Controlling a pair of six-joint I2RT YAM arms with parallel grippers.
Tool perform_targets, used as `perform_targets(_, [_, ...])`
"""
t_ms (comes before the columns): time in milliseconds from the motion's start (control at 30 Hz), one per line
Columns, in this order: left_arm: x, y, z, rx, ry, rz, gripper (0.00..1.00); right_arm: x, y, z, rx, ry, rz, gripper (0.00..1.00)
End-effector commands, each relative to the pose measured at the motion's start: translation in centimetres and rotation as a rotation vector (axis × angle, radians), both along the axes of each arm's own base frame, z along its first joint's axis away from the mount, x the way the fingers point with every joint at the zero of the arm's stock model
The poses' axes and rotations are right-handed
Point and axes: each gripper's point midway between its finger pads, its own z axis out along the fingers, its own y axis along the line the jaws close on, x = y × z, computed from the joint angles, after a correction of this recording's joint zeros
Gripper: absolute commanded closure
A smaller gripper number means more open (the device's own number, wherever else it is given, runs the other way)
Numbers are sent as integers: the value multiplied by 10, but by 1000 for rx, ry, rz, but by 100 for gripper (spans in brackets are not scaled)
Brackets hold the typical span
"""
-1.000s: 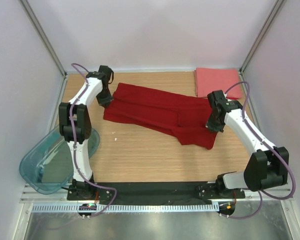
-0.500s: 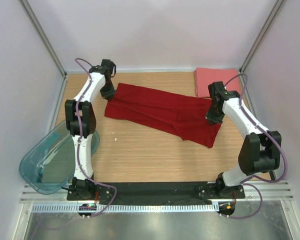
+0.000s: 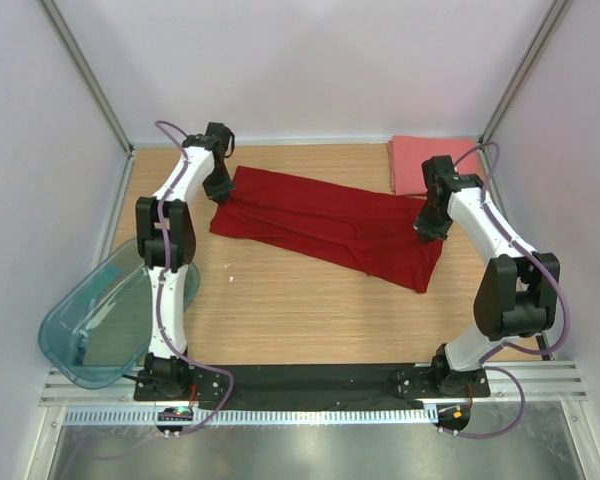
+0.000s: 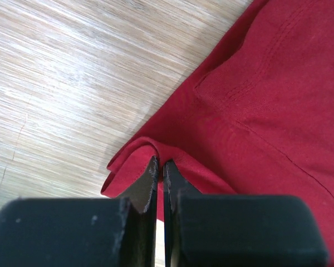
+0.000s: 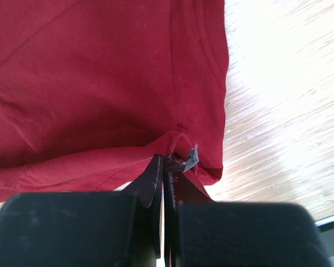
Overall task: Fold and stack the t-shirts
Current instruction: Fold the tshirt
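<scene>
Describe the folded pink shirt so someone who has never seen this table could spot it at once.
Start at the wooden table and go to its far right corner, just behind the right arm. The salmon-pink shirt lies there as a neat flat rectangle. Unlike the dark red shirt spread mid-table, it is lighter and folded.

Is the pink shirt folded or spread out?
Folded: the pink shirt lies as a neat flat rectangle in the far right corner.
</scene>
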Motion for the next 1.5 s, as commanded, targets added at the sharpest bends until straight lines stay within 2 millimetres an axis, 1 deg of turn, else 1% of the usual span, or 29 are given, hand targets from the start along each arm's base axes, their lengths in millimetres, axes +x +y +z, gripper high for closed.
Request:
perform_targets(0, [12, -1, 11, -10, -50, 16, 100, 14, -7, 18, 8, -64, -20, 99])
perform_targets(333, [19, -6, 8, -34, -66, 21, 100, 32, -11, 17, 31, -73, -36, 99])
perform_targets(467, [24, -9, 6, -55, -79, 29, 100, 35, -12, 6, 38, -44, -30, 99])
perform_targets(567, [26, -12, 4, -63, -78, 30, 100, 39, -12, 2, 42, -50, -28, 99])
perform_targets(600, [28, -12, 6, -63, -83, 30, 100, 40, -12, -1, 42, -42, -27, 99])
perform_targets(767, [31, -5, 6, -55, -88, 50, 100, 46, -13, -2, 52, -40, -23, 99])
perform_targets(800, [31, -5, 6, -55, -89, 50, 100, 48, -21, -2, 59, -45, -44, 99])
perform_targets(967, [34, -4, 10, -50, -105, 49, 100, 54, -22, -8, 65, -35, -37, 99])
perform_targets(1133, [38, -7, 17, -73, -140, 67, 100, 57, -23, -9, 68, -31, -34, 99])
perform_targets(1267, [41, -7, 14, -73, -142, 73, 100, 59, -23, -15, 76, -19, -32, 99])
perform_targets(1467, [41, -7, 8, -65, -133, 72, 100, 61, -23, -19, 79, -7, -28, 99])
